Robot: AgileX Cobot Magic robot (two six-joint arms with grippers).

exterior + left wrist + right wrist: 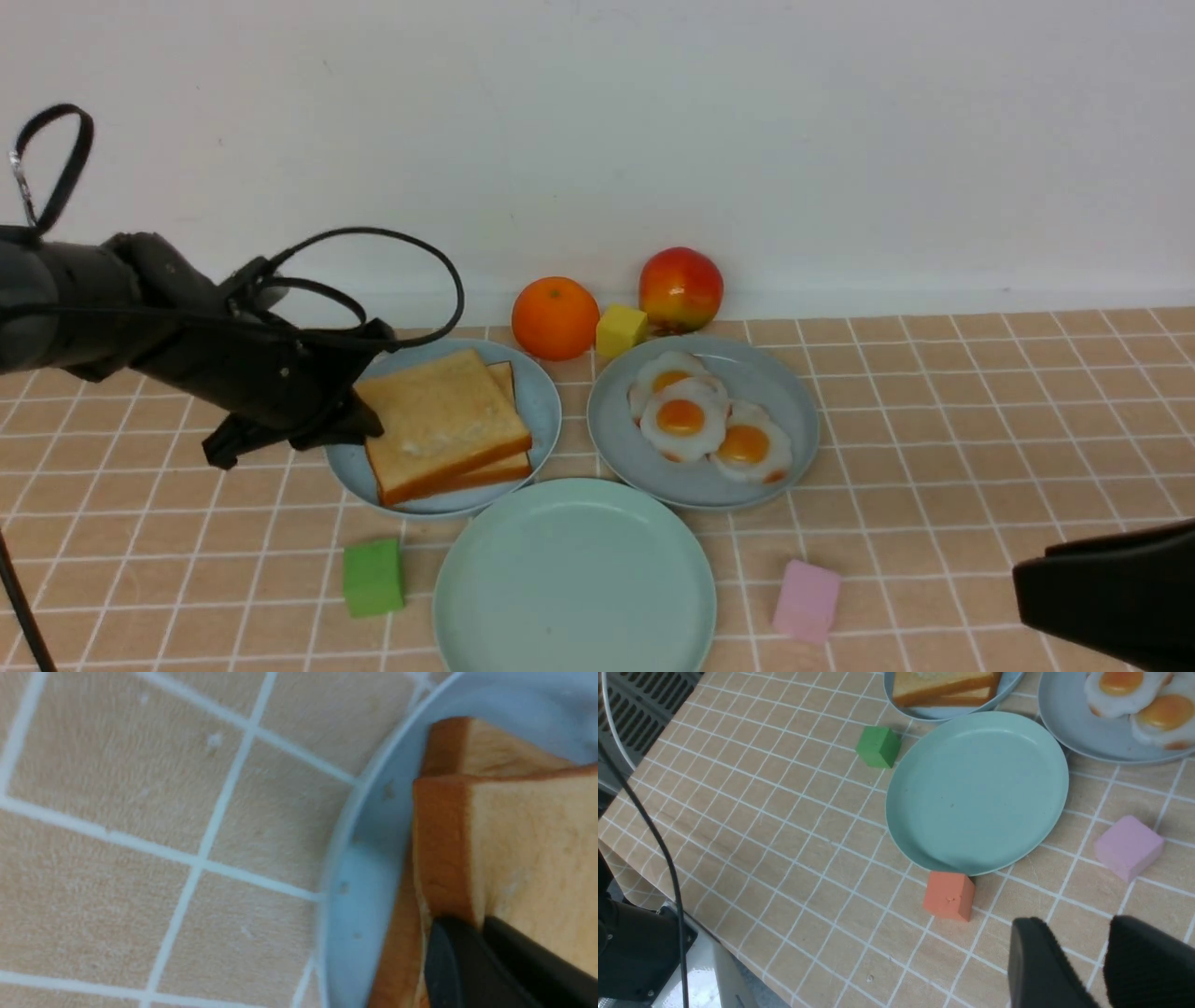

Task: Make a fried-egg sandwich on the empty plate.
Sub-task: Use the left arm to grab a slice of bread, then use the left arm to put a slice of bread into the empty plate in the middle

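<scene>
The empty mint-green plate [574, 579] lies at the front centre; it also shows in the right wrist view [976, 793]. Two toast slices are stacked on the sky-blue plate [544, 401]. My left gripper [369, 422] is shut on the left edge of the top toast slice [439, 420]. In the left wrist view the gripper [476, 926] has one finger on top of the slice [523, 830] and one under it. Three fried eggs [681, 417] lie on the grey-blue plate [789, 392]. My right gripper [1078, 933] is open and empty, raised at the front right [1027, 583].
An orange [555, 317], a yellow cube [621, 329] and an apple [681, 287] stand by the back wall. A green cube [373, 579] and a pink cube [807, 600] flank the mint plate. An orange-red cube [948, 896] touches its near rim.
</scene>
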